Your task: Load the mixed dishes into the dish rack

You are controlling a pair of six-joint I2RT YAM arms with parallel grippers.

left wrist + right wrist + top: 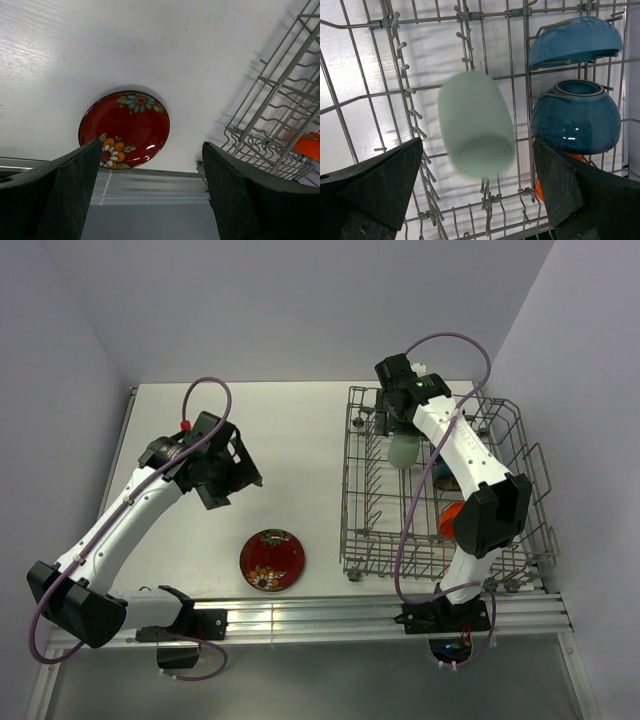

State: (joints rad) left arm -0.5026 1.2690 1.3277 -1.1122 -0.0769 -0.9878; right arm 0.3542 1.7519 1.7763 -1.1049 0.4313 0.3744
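Right pincer (476, 150) is hanging over the far 11 o'clock part of the dish rack (352, 490), fingers spread wide, gripping nothing. Pale green cup (476, 125) is showing between the two fingers in the right wrist view, touching neither. It is blurred, so cannot tell whether it is resting on the tines. Blue bowl (575, 40) is leaning on edge in the wires at 2 o'clock from the cup. Second blue bowl (575, 122) is lying foot ring up at 3 o'clock from the cup, just below the first. Orange-red bowl (447, 522) is sitting inside the rack towards 5 o'clock, partly hidden by the right arm.

The rack is standing on the 3 o'clock half of the desk (300, 440). Left pincer (151, 150) is hovering above the 9 o'clock half, jaws wide apart, holding nothing. Red patterned plate (272, 560) is lying flat on the desk at 6 o'clock by the near edge, outside the rack, near its 8 o'clock corner. In the left wrist view the plate is showing between the fingers, apart from both.
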